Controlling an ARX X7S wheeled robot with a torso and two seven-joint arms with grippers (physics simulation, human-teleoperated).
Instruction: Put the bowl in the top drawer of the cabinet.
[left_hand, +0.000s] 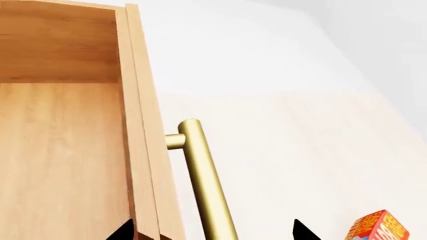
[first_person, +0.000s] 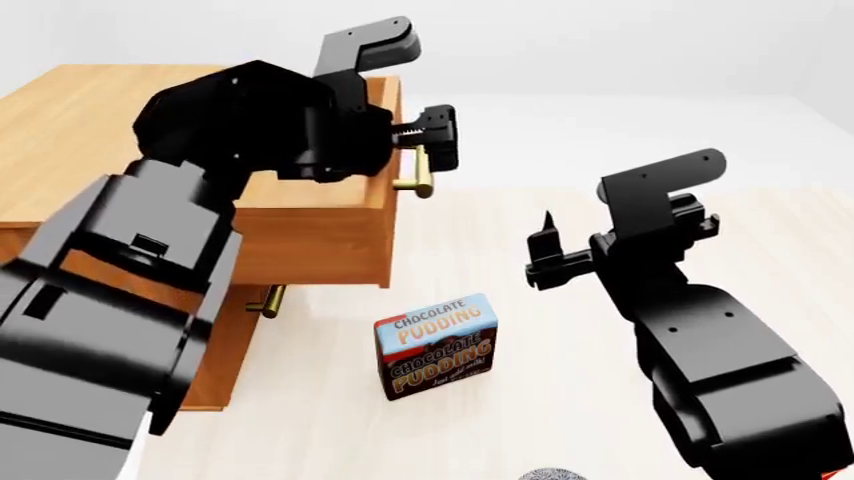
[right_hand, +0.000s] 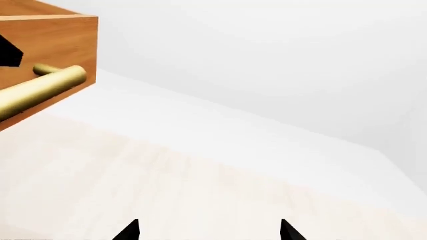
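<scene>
The orange-brown cabinet (first_person: 94, 120) stands at the left in the head view. Its top drawer (first_person: 334, 235) is pulled out, and the left wrist view shows its bare wooden inside (left_hand: 60, 150). My left gripper (first_person: 434, 150) (left_hand: 213, 231) is open, its fingertips straddling the brass bar handle (left_hand: 203, 175) and the drawer's front panel. Over the floor to the right of the drawer, my right gripper (first_person: 541, 250) (right_hand: 209, 231) hangs open with nothing in it. Only a grey speckled sliver of the bowl (first_person: 551, 474) shows, at the head view's lower edge.
A chocolate pudding box (first_person: 438, 343) stands upright on the pale floor in front of the cabinet. A red-orange box (left_hand: 380, 227) lies further right. The lower drawer's handle (first_person: 267, 300) pokes out under the open drawer.
</scene>
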